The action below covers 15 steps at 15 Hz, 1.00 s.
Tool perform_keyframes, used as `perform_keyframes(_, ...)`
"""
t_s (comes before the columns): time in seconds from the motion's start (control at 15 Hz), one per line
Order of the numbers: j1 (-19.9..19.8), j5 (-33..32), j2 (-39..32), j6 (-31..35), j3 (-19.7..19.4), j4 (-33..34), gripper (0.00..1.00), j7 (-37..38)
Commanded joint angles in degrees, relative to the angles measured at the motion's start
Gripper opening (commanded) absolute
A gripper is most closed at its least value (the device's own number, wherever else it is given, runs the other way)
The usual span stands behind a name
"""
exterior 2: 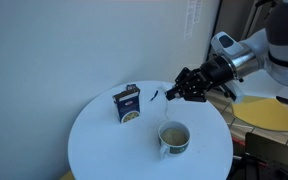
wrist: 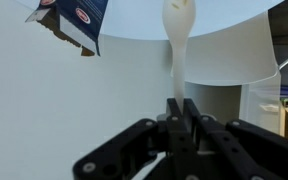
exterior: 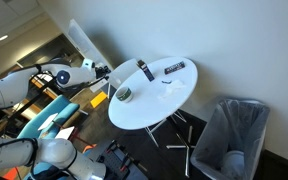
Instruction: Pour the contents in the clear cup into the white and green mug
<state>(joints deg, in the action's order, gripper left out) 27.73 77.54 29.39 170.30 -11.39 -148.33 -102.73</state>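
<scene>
OFFICE LAB: The robot arm (exterior 2: 246, 52) reaches in over a round white table (exterior 2: 99, 150). Its fingers (wrist: 191, 118) are pressed together and pinch a pale, slender strip, which is probably the thin wall of the clear cup, though no frame shows the cup's outline well enough to be sure. In the wrist view the strip runs straight out from the fingertips, 6 o'clock to 12 o'clock.

The pour depends on one relation. In an exterior view the white and green mug (exterior 2: 174, 138) stands upright on the table at about 6 o'clock from the fingers, close below them but apart. In an exterior view from the far side, the mug (exterior: 124, 93) lies at roughly 5 o'clock from the fingertips. Judged from this, the cup's lip needs to tip toward the mug's open mouth with little sideways travel.

A blue carton (exterior 2: 129, 104) stands at 10 o'clock from the mug, near it but clear of the line between fingers and mug. A flat dark bar (exterior: 174, 68) lies well apart at 2 o'clock. A grey bin (exterior: 234, 138) sits on the floor beside the table. Nothing blocks the way down to the mug.
</scene>
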Motion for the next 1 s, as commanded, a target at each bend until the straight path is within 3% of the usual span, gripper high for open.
perform_keyframes(0.0, 2.89, 8.36, 5.13, 2.12, -1.57, -1.78, 0.03, -9.8)
perform_keyframes(0.53, 1.02, 23.54, 8.77, -0.67, -1.35, -2.22, 0.03, -25.57)
perform_keyframes(0.67, 0.74, 25.78, 8.34, -0.67, -1.29, -1.9, 0.03, -26.52)
perform_keyframes(0.93, -0.11, 27.59, 3.87, 2.32, -2.31, 2.08, 0.03, -21.24)
